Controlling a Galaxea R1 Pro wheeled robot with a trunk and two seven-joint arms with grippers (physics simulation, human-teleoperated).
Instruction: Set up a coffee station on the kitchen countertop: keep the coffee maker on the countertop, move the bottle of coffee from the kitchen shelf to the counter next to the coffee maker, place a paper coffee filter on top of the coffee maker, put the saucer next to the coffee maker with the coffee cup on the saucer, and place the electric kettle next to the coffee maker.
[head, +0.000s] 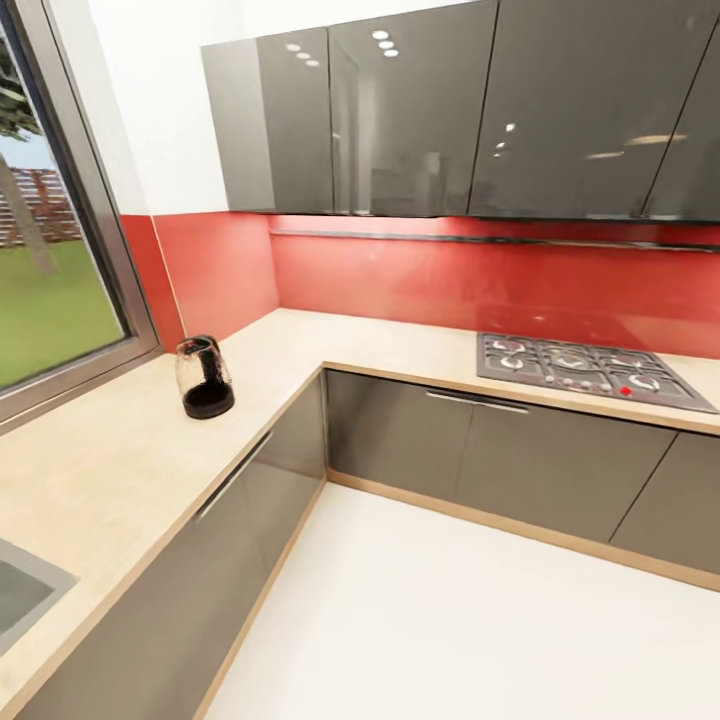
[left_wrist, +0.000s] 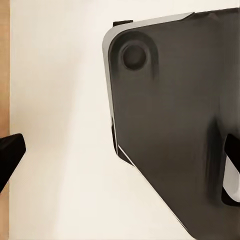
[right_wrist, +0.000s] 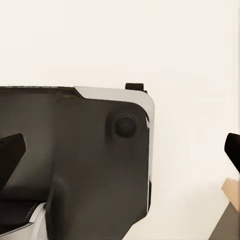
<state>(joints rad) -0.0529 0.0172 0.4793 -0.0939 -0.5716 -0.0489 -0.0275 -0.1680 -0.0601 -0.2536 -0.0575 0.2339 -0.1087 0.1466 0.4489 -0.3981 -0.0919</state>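
Note:
The electric kettle (head: 205, 377), clear glass with a black base and handle, stands upright on the beige countertop (head: 110, 470) near the inner corner, below the window. In the left wrist view my left gripper (left_wrist: 120, 155) is open, its dark fingertips (left_wrist: 9, 152) far apart over white floor and my own dark base (left_wrist: 175, 125). My right gripper (right_wrist: 121, 150) is open too, fingertips (right_wrist: 10, 152) wide apart above the same dark base (right_wrist: 75, 150). Neither holds anything.
The L-shaped counter runs along the window (head: 50, 290) wall and the red backsplash wall. A gas hob (head: 585, 368) is set into the right stretch, a sink (head: 20, 590) at the near left. Grey upper cabinets (head: 450, 110) hang above. White floor (head: 440, 620) lies in front.

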